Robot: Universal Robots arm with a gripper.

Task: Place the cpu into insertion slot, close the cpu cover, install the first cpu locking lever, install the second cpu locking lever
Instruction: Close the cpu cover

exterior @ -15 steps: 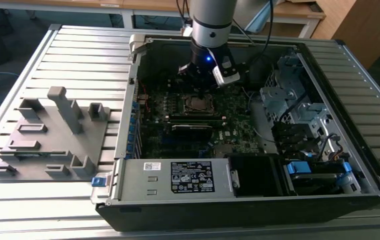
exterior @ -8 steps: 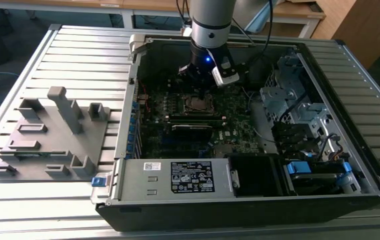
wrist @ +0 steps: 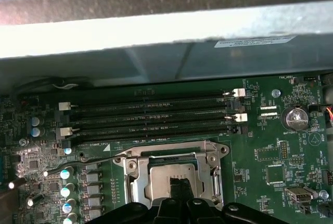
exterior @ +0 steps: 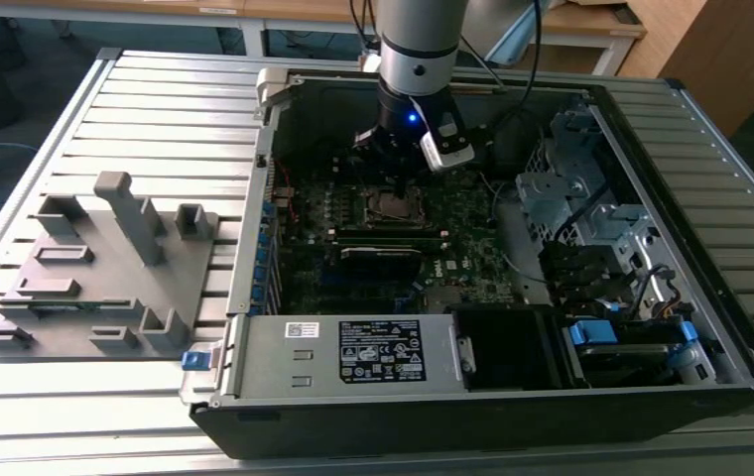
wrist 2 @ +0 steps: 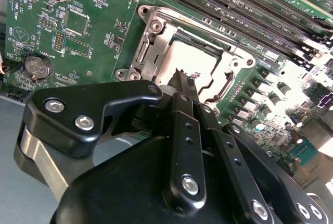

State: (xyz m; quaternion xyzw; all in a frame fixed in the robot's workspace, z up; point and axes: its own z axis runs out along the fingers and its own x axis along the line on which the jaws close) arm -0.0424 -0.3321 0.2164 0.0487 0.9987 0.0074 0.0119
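Note:
My gripper hangs inside the open computer case, its black fingers drawn together to one tip, shut, right over the insertion slot on the green motherboard. The cpu cover lies flat on the slot as a silver frame. Through its window shows the dull silver top of the cpu. In the first wrist view the cover and cpu sit just beyond the dark fingertips. A thin metal locking lever sticks out sideways from the socket. Whether the tip touches the cover I cannot tell.
Long black memory slots run beside the socket, with a coin battery and capacitors nearby. The case wall stands close behind. A drive cage and power supply fill the case. A grey fixture plate lies at the exterior view's left.

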